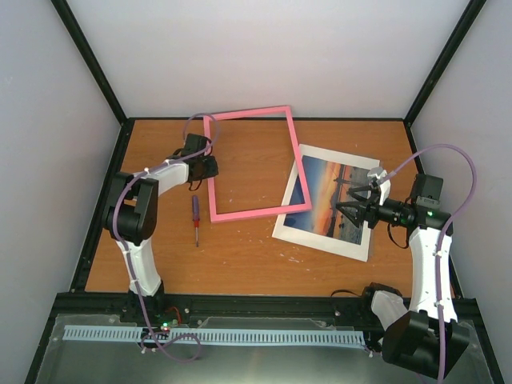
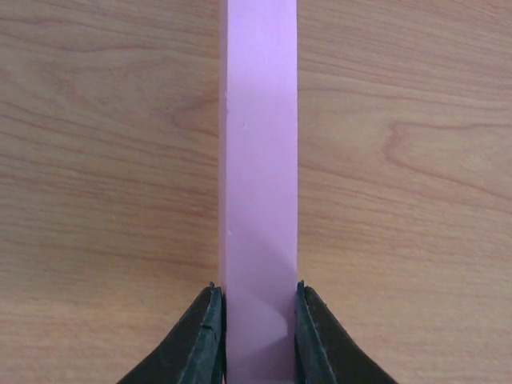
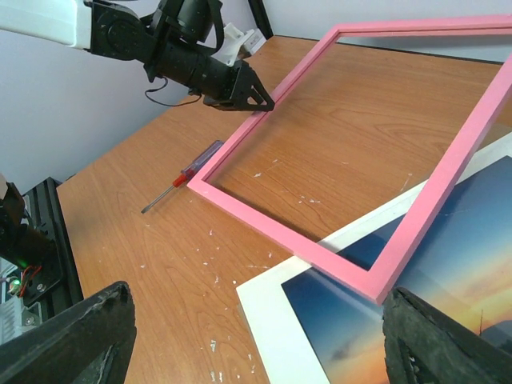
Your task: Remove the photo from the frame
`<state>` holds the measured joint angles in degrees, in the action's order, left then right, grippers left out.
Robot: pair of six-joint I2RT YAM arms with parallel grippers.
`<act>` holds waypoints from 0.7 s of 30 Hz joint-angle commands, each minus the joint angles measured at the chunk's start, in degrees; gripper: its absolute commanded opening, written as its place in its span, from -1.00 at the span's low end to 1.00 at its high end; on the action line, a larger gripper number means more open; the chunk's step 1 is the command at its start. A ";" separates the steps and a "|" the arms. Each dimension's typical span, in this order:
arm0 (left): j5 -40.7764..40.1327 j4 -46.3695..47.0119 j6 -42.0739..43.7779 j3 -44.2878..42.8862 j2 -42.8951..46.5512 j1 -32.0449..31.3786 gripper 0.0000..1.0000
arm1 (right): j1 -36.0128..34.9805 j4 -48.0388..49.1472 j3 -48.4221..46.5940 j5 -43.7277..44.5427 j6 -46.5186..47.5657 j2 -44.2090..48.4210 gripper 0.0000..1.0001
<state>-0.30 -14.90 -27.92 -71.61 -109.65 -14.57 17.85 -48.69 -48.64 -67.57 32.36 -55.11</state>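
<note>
Pinching one frame (image 1: 256,213), left fingers (image 2: 200,336) clamp it; right fingers (image 3: 72,336) gape above one photo (image 1: 324,200).

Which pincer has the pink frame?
The left pincer, shut on a rail of the pink rectangular frame; the right pincer hangs open over the white-margined sunset photo.

One frame (image 1: 260,212), one photo (image 1: 336,204), one screwdriver (image 1: 194,216), one table (image 1: 240,256). Two end effectors: left end effector (image 1: 214,166), right end effector (image 1: 338,194).

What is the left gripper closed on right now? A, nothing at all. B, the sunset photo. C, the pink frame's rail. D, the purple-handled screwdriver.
C: the left wrist view shows the left gripper with both fingers pressed against a rail of the pink frame.
</note>
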 commanded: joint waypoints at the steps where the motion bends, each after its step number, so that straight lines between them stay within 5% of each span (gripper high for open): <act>1: 2.53 7.69 0.10 -0.74 -0.73 2.54 -0.99 | -0.30 0.04 -0.42 -0.72 0.67 -0.12 0.64; 21: 2.17 6.11 -0.29 9.68 4.90 10.28 -0.98 | -0.29 -1.14 -0.74 -2.04 1.87 -0.95 0.63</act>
<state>1.08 -11.46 -27.46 -63.44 -108.42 -5.96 17.85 -49.54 -48.64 -68.18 33.43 -56.03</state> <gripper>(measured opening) 0.203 0.818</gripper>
